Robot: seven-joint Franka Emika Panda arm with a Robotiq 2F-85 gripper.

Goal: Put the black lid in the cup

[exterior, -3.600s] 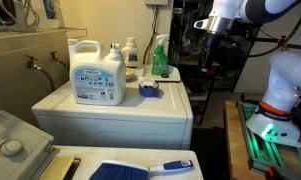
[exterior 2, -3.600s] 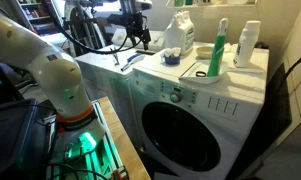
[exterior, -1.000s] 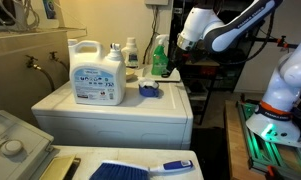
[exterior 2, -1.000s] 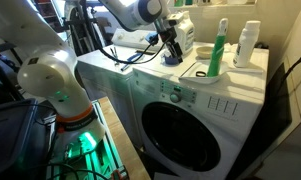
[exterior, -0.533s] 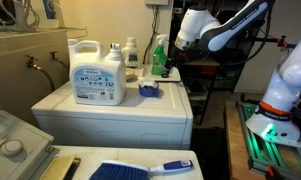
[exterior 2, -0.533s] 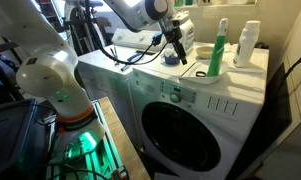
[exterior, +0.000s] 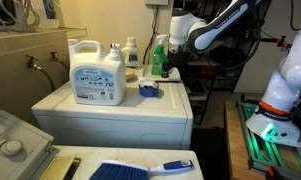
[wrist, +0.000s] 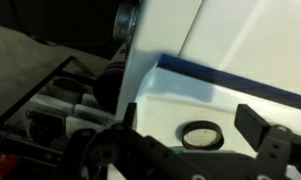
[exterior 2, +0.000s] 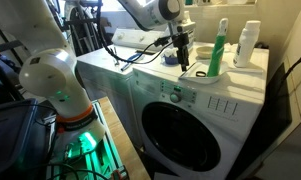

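The black lid (wrist: 200, 134) is a small dark ring with a pale middle, lying flat in a white dustpan on the washer top (wrist: 240, 60). It also shows in an exterior view (exterior 2: 201, 73), near the green spray bottle. My gripper (wrist: 195, 140) is open, its two fingers hanging above the lid on either side. In both exterior views the gripper (exterior: 162, 68) (exterior 2: 183, 60) hovers low over the washer top. The small blue cup (exterior: 148, 90) (exterior 2: 169, 60) stands upright beside it, apart from the gripper.
A big white detergent jug (exterior: 97, 73) stands on the washer top. A green spray bottle (exterior 2: 218, 50) and a white bottle (exterior 2: 249, 45) stand close to the lid. The washer's edge drops off by the gripper. A blue-handled brush (exterior: 140, 168) lies in the foreground.
The arm has swung in from beside the washer and come down over its top, ending above the lid. The lid, cup and bottles have not moved.
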